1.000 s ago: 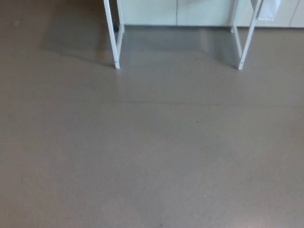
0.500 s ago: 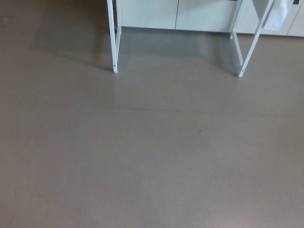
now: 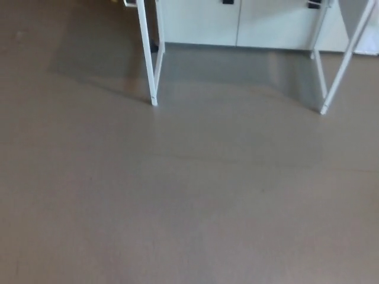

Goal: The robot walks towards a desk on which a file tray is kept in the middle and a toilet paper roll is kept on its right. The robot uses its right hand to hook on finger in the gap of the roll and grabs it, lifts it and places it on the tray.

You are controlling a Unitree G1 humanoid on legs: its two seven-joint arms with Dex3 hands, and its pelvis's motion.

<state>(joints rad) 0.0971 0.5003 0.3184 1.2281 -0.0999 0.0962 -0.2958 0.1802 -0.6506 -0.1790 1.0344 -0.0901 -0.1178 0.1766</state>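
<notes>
Looking down over a broad stretch of plain grey-brown floor (image 3: 189, 213), the head camera is catching only the bottom of the desk. The left desk leg (image 3: 147, 53), thin and white, is running down from the picture's top edge to its foot on the floor. The right desk leg (image 3: 345, 62) is slanting in from the top right corner to a foot of its own. A second white strut (image 3: 318, 74) is standing just behind that right leg and closing on it near the floor. Behind the legs, pale cabinet doors (image 3: 260, 23) are lining the back, with small dark handles (image 3: 228, 2) just peeking in at the top edge. A soft shadow (image 3: 237, 68) is lying on the floor between the two legs, and the floor is showing as one even surface right up to them. The tabletop is sitting above the frame, so the toilet paper roll and the file tray are out of view, and the roll's look cannot be told. Neither the right hand nor the left hand is showing, so whether their fingers are spread or closed cannot be told. Nor can the roll's place relative to the right hand.
</notes>
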